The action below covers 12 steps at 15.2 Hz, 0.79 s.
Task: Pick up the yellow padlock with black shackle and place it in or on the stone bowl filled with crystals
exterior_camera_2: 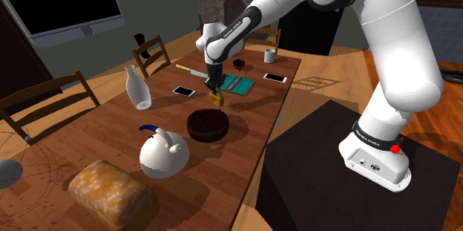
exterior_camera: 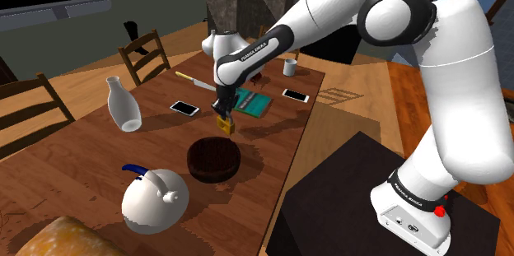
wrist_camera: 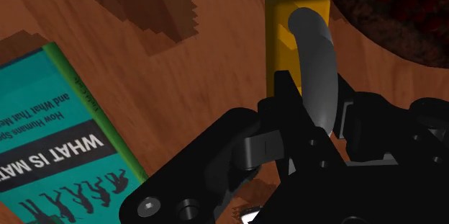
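Pincer grips the padlock by its grey shackle, seemingly above the table.

The white arm stretches forward, wrist bent down; its black hand points straight down, fingers clamped on the shackle of the yellow padlock.

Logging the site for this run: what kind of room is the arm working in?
Most likely a home dining room: a long wooden table with wooden chairs beside it, a loaf of bread and a teapot on it, and a television on the wall behind.
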Motion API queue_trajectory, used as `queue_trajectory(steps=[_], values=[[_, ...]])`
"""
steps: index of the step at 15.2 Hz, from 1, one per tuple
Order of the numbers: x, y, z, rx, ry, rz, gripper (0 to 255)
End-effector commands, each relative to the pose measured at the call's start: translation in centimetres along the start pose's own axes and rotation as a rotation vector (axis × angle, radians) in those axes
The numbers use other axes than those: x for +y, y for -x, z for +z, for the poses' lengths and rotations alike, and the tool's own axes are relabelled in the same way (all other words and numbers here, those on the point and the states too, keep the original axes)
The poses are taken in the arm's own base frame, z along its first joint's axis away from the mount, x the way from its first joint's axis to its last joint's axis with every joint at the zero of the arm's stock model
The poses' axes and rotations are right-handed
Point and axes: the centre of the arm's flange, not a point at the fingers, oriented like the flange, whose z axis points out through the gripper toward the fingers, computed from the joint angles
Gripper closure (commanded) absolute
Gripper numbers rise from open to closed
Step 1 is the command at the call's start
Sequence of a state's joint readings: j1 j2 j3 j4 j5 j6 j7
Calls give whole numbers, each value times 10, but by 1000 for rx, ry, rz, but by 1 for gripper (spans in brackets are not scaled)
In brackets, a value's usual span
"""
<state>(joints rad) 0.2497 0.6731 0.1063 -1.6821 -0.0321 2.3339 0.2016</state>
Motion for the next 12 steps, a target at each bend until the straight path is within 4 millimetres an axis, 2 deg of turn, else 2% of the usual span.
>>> queue_trajectory(steps=[1,12], values=[[-1,0,-11,0,0,0,255],[-4,2,-69,0,0,0,255]])
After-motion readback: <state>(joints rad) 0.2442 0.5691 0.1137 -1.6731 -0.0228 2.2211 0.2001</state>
